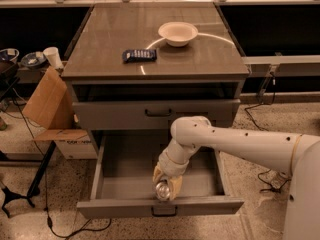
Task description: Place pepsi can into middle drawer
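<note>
My gripper (165, 186) hangs low inside the open middle drawer (125, 170), close behind its front panel and a little right of centre. Its tan fingers (175, 185) are shut on the pepsi can (162, 189). The can is tilted so that its silvery end faces the camera, and its blue side is mostly hidden by the fingers. My white arm (240, 144) reaches in from the right, over the drawer's right edge.
The topmost drawer (157, 113) is closed above. On the cabinet top lie a white bowl (177, 33) and a flat dark-blue snack packet (139, 55). A cardboard box (50, 104) leans at the left, and cables trail on the floor.
</note>
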`<state>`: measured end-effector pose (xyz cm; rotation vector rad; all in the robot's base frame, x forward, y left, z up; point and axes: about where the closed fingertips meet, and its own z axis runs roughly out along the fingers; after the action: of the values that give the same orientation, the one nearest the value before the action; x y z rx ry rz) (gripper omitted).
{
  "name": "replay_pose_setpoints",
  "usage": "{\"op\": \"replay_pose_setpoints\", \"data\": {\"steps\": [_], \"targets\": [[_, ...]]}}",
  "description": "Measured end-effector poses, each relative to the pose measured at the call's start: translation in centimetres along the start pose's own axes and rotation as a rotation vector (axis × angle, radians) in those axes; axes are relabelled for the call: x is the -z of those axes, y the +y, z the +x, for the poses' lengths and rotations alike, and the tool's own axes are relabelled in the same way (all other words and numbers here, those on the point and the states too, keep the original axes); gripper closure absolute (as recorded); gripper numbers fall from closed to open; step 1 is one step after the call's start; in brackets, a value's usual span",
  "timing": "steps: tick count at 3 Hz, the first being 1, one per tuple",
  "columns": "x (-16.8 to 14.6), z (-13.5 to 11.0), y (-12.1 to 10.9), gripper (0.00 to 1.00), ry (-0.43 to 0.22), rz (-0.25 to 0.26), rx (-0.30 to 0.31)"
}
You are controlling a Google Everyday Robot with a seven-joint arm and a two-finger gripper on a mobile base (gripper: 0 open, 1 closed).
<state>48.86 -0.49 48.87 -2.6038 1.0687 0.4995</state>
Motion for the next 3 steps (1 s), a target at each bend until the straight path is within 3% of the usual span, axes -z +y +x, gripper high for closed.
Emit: {"op": "replay_pose_setpoints", "data": {"steps": [1, 2, 3], "targets": [[-1.3, 0.5, 1.7, 0.81, -0.019, -0.029, -0.044], [-1.2, 0.5, 1.7, 0.58, -0.019, -0.029, -0.045], [-1.7, 0.9, 2.8, 0.34, -0.011, -0.022, -0.099]]}}
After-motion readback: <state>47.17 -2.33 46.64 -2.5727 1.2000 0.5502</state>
